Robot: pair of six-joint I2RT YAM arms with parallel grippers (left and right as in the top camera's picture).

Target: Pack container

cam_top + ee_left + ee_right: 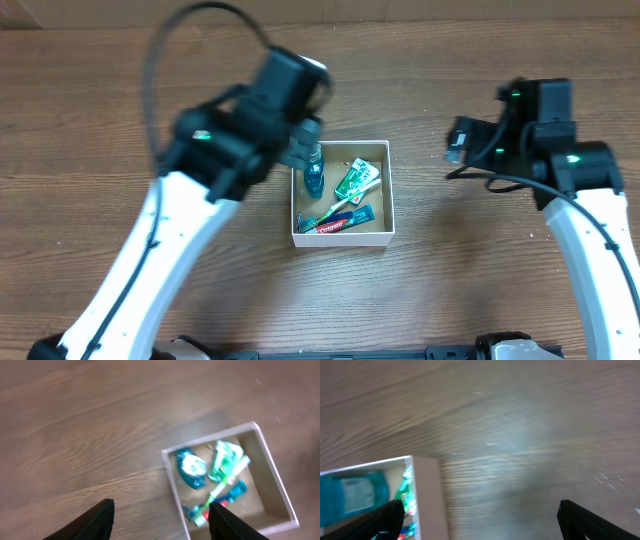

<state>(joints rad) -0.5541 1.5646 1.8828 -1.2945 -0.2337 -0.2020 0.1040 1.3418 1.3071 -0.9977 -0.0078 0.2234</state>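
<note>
The container (383,232) is a shallow square box with white walls and a brown floor at mid table. In it lie a blue bottle (313,180), a green packet (356,180), a toothbrush and a red-and-green toothpaste tube (340,222). My left gripper (300,140) is open and empty, hovering by the box's upper left corner; its wrist view shows the box (172,477) and the bottle (192,467) between the fingers (160,520). My right gripper (455,140) is open and empty, right of the box; its fingers (480,520) span bare wood beside the box wall (427,495).
The table (480,270) is brown wood. The white left arm (150,260) crosses the lower left. The right arm (600,230) runs down the right edge.
</note>
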